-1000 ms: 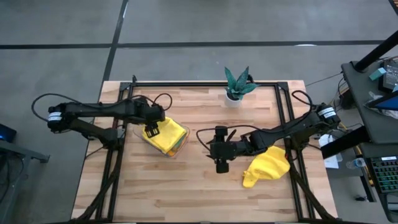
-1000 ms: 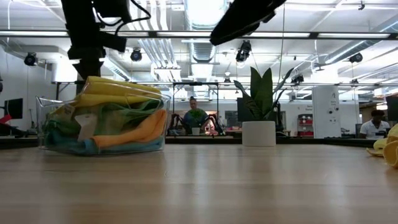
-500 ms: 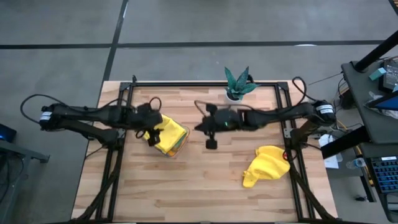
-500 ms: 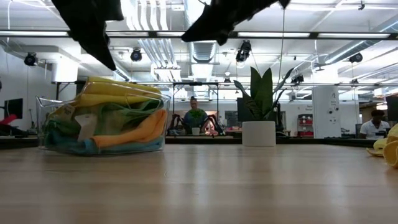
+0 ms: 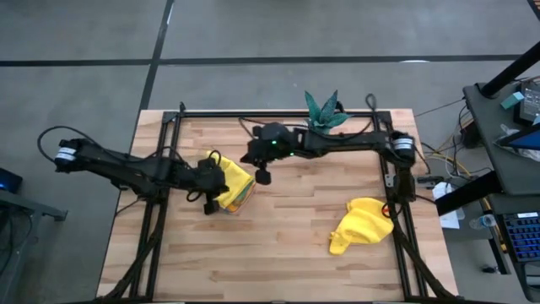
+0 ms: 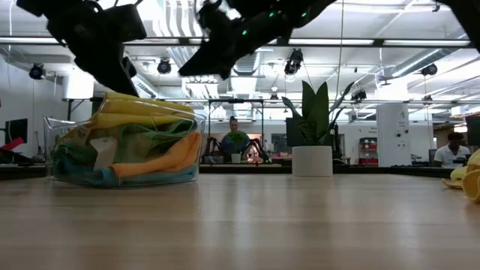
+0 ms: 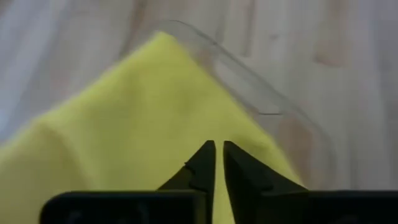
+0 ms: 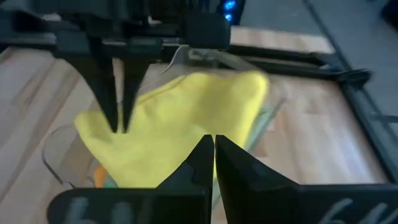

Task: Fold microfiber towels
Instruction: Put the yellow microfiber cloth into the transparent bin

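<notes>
Wooden slats make up the worktop (image 5: pixel 278 245), where a clear tray (image 6: pixel 56 146) at about 9 o'clock is heaped with towels (image 5: pixel 232 181), a yellow one uppermost. Both grippers are seen clenched with nothing between the fingers: the left gripper (image 5: pixel 208 205) at the tray's 7 o'clock edge, the right gripper (image 5: pixel 263 176) just beside it at 1 o'clock. A loose yellow towel (image 5: pixel 361 225) lies crumpled at 4 o'clock, well apart from the tray.

Towels (image 5: pixel 232 181) in tray (image 6: pixel 52 154), left.
</notes>
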`<state>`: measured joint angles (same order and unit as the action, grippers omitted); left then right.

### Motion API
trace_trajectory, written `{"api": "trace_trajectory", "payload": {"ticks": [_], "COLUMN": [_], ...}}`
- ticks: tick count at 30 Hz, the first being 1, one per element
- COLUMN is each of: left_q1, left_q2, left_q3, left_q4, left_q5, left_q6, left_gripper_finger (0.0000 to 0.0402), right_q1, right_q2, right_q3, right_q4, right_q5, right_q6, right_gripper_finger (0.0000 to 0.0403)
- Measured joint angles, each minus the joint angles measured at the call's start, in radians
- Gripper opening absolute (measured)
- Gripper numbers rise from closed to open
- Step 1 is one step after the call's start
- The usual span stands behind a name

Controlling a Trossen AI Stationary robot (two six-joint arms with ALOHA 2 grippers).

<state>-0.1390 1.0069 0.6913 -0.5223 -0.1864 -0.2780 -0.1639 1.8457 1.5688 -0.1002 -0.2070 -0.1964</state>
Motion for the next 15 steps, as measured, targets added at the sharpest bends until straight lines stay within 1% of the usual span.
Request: {"api": "trace_trajectory", "payload": {"ticks": [2, 4, 10, 15], "left_q1": [0.0, 0.0, 0.0, 0.0], "left_q2": [0.0, 0.0, 0.022, 0.074], "left_q3": [-0.028, -0.064, -0.142, -0.14], "left_q4": [0.038, 0.07, 0.178, 0.233], "left_q5": [0.052, 0.082, 0.103, 0.108], "left_q6": [-0.005, -0.005, -0.032, -0.031], "left_gripper_finger": [0.0005, 0.0003, 0.0001, 0.0], "right_q1": [0.0, 0.0, -0.001, 0.0], "right_q2": [0.047, 0.092, 0.206, 0.244], "right_q3": [0.036, 0.073, 0.18, 0.239], "right_q4": [-0.015, -0.043, -0.185, -0.283], "right_q5": [-0.025, -0.039, -0.053, -0.055], "right_q6": [0.0, 0.0, -0.011, -0.038], "right_gripper_finger": [0.0008, 0.0008, 0.0008, 0.0008]}}
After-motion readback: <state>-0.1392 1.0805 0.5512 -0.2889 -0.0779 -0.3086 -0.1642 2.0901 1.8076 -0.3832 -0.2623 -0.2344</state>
